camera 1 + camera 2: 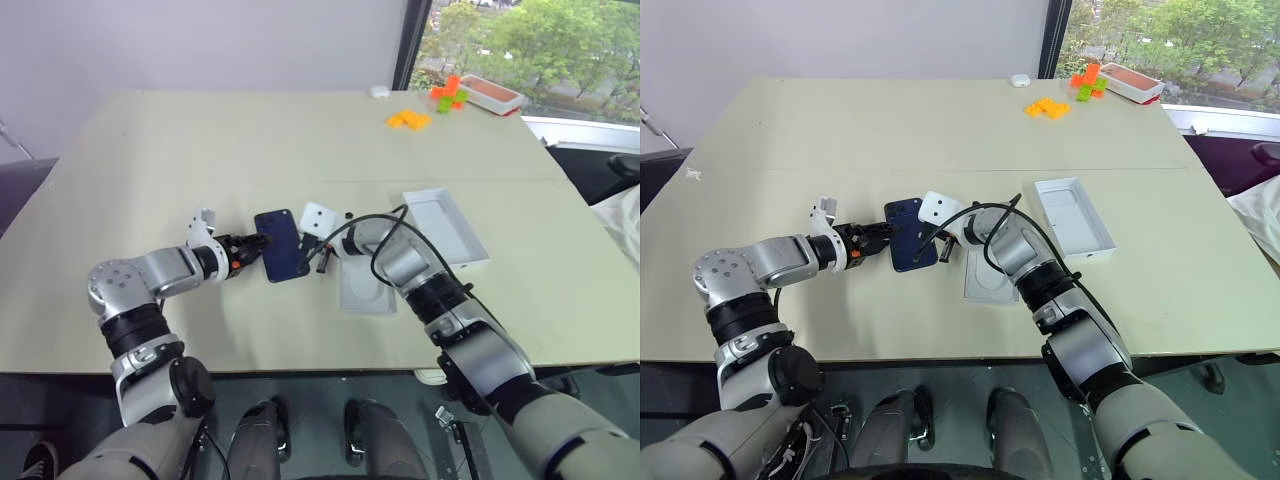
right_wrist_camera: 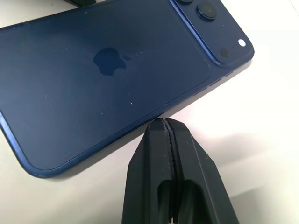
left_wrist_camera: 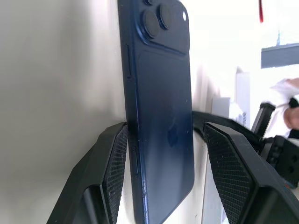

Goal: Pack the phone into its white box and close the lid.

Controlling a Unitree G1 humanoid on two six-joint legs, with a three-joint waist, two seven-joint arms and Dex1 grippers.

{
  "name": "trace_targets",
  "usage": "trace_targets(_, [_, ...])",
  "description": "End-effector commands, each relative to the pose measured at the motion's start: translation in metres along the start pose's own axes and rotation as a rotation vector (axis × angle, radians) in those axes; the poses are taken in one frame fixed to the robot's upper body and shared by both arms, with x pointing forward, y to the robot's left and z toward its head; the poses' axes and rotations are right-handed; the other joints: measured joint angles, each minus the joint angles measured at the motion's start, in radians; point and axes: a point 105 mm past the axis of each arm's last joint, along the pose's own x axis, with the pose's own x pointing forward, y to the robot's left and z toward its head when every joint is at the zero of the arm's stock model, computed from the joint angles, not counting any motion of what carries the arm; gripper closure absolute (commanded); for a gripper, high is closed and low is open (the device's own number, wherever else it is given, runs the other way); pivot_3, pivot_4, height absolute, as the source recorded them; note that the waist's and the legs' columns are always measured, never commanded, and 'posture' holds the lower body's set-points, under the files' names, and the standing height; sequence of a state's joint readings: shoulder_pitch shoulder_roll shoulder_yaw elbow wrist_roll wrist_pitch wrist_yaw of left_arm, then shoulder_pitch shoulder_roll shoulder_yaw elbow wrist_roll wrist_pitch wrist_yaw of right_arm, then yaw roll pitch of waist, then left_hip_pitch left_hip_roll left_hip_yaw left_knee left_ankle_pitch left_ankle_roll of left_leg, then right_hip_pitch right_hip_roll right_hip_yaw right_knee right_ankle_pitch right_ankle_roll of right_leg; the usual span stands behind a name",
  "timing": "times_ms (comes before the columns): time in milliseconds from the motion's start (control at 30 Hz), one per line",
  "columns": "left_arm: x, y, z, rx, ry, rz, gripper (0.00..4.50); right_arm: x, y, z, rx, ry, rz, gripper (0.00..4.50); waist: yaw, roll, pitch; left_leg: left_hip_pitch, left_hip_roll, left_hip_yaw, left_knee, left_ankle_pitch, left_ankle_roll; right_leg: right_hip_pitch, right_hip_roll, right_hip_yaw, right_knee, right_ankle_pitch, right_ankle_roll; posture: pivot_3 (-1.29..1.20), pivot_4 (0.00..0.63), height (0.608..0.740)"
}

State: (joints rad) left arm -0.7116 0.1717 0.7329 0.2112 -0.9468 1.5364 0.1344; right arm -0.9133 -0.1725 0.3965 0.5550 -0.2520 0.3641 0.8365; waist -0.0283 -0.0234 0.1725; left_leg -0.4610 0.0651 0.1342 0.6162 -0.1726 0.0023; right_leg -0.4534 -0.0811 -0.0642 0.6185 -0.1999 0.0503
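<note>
Phone (image 1: 281,245): on counter (image 1: 250,140), between left pincer's (image 1: 250,250) parted fingers; right pincer (image 2: 169,125) together, bracing. Pickup underway; next, clamp.

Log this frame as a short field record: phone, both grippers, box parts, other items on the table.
phone: dark blue phone back side up on the table, between the two grippers
left gripper: left gripper open, one finger on each side of the phone's lower end
right gripper: right gripper shut, tips at the phone's long edge
insert: flat white insert under the right arm
lid: white lid lying open side up, right of the insert
far corner: orange and green blocks, a red-topped tray
</note>
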Motion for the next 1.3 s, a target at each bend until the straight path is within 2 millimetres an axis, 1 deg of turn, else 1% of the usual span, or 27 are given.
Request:
trace_targets(33, [0.006,-0.040,-0.010,0.092,0.051,-0.151,1.82,0.007,0.014,0.010,-0.018,-0.031,0.050,4.50,0.002,0.000,0.000,0.000,0.000,0.000,0.000,0.000,0.000,0.000,0.000,0.000,0.000,0.000,0.000,0.00,0.150,0.740])
trace_targets(100, [0.008,-0.035,-0.011,0.076,0.049,-0.132,1.82,0.007,0.015,0.010,-0.020,-0.030,0.051,4.50,0.005,0.000,0.000,0.000,0.001,0.000,0.000,0.000,0.000,0.000,0.001,0.000,0.000,0.000,0.000,0.00,0.150,0.740])
trace_targets(167, [0.005,-0.035,-0.006,0.036,0.019,-0.166,1.82,0.008,0.015,0.010,-0.022,-0.030,0.050,4.50,0.006,0.000,0.000,0.000,0.001,0.000,0.000,0.000,0.000,0.000,0.002,0.000,0.000,0.000,0.000,0.00,0.150,0.740])
trace_targets(200, [0.003,-0.039,-0.004,0.025,0.014,-0.195,1.82,0.007,0.015,0.010,-0.022,-0.030,0.050,4.50,0.007,0.000,0.000,0.000,0.001,0.000,0.000,0.000,0.000,0.000,0.002,0.000,0.000,0.000,0.000,0.00,0.150,0.740])
trace_targets(300, [0.002,-0.041,-0.003,0.070,0.008,-0.172,1.82,0.007,0.013,0.009,-0.022,-0.028,0.048,4.50,0.008,0.000,0.000,0.000,0.001,0.000,0.000,0.000,0.000,0.000,0.003,0.000,0.000,0.000,0.000,0.00,0.150,0.740])
trace_targets(400, [0.002,-0.042,-0.005,0.033,0.014,-0.211,1.82,0.007,0.013,0.009,-0.023,-0.028,0.045,4.50,0.002,0.000,0.000,0.000,0.000,0.000,0.000,0.000,0.000,0.000,0.003,0.000,-0.001,0.000,0.000,0.00,0.150,0.740])
trace_targets(433, [0.002,-0.041,-0.008,0.045,0.028,-0.210,1.82,0.007,0.013,0.009,-0.023,-0.028,0.045,4.50,-0.002,0.000,0.000,0.000,0.000,0.000,0.000,0.000,0.000,0.000,0.004,0.000,-0.001,0.000,0.000,0.00,0.150,0.740])
trace_targets(500, [0.004,-0.039,-0.011,0.022,0.045,-0.208,1.82,0.006,0.013,0.009,-0.022,-0.029,0.043,4.50,-0.009,0.000,0.000,0.000,0.001,0.000,0.000,0.000,0.000,0.000,0.006,0.000,-0.001,0.000,0.001,0.00,0.150,0.740])
trace_targets(567, [0.005,-0.028,-0.010,0.014,0.037,-0.154,1.82,0.006,0.013,0.008,-0.023,-0.027,0.043,4.50,-0.012,0.000,0.000,0.000,0.001,-0.001,0.000,0.000,0.000,0.000,0.007,0.000,-0.001,0.001,0.005,0.00,0.150,0.740])
trace_targets(633, [0.003,-0.023,-0.010,0.019,0.039,-0.128,1.82,0.006,0.013,0.009,-0.022,-0.028,0.042,4.50,-0.014,0.000,0.000,0.000,0.002,-0.001,0.000,0.000,0.000,0.000,0.008,0.000,-0.001,0.001,0.006,0.00,0.150,0.740])
trace_targets(1033, [-0.005,-0.017,-0.005,0.027,0.022,-0.124,1.82,0.006,0.013,0.007,-0.027,-0.023,0.041,4.50,-0.015,0.000,0.000,0.000,0.002,-0.001,0.000,0.000,0.000,0.000,0.009,0.000,-0.001,0.001,0.005,0.00,0.150,0.740])
trace_targets(1133, [-0.006,-0.013,-0.005,0.018,0.013,-0.117,2.63,0.006,0.013,0.007,-0.028,-0.023,0.041,4.50,-0.015,0.000,0.000,0.000,0.002,-0.001,0.001,0.000,0.000,0.000,0.009,0.000,-0.001,0.001,0.005,0.00,0.150,0.740])
trace_targets(1300, [-0.007,-0.007,-0.009,0.006,0.025,-0.116,2.63,0.006,0.013,0.007,-0.029,-0.022,0.039,4.50,-0.016,0.000,0.000,0.000,0.002,-0.001,0.001,0.000,0.000,0.000,0.009,0.001,-0.001,0.001,0.005,0.00,0.150,0.740])
